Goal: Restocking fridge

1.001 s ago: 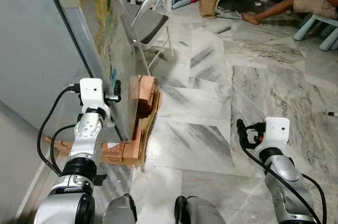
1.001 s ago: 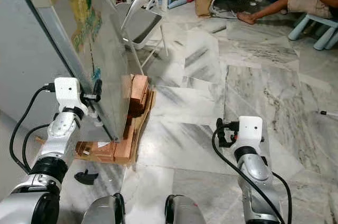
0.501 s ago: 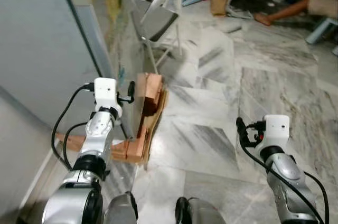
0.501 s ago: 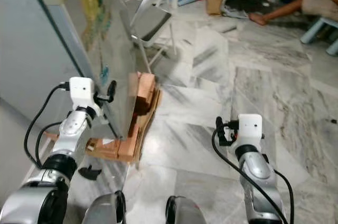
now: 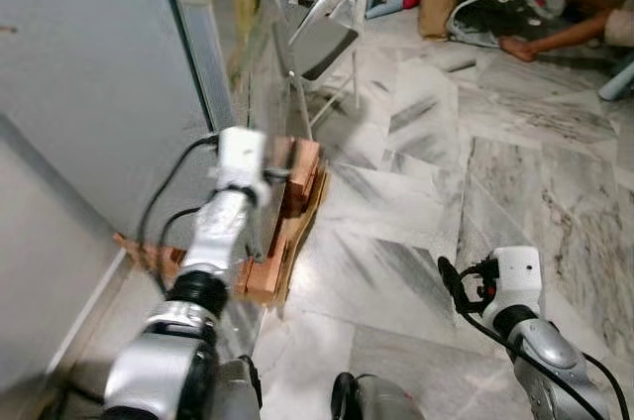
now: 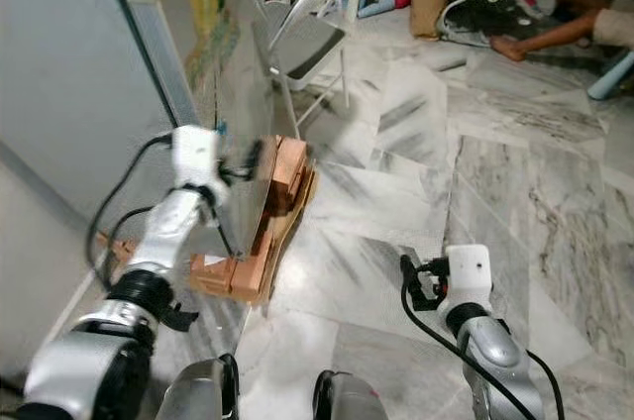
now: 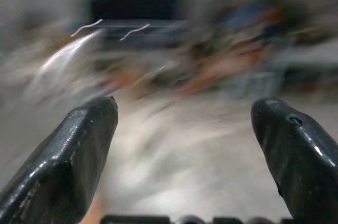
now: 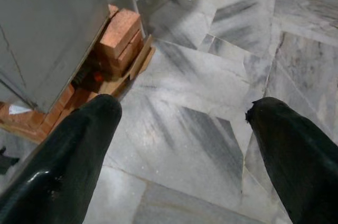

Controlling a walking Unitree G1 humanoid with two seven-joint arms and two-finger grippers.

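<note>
I stand before the grey fridge point(image 6: 79, 93), raised on bricks point(image 6: 282, 177) over the marble floor point(image 6: 396, 212). My left gripper point(image 6: 256, 160), jaws spread and empty, has swung from beside the door's lower edge across its front; I judge it is reaching to open the door. My right gripper point(image 8: 182, 145) hangs idle, jaws apart. A folding chair point(image 6: 307, 34) stands behind.

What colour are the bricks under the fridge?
The bricks are reddish orange, clearest in the right wrist view.
</note>
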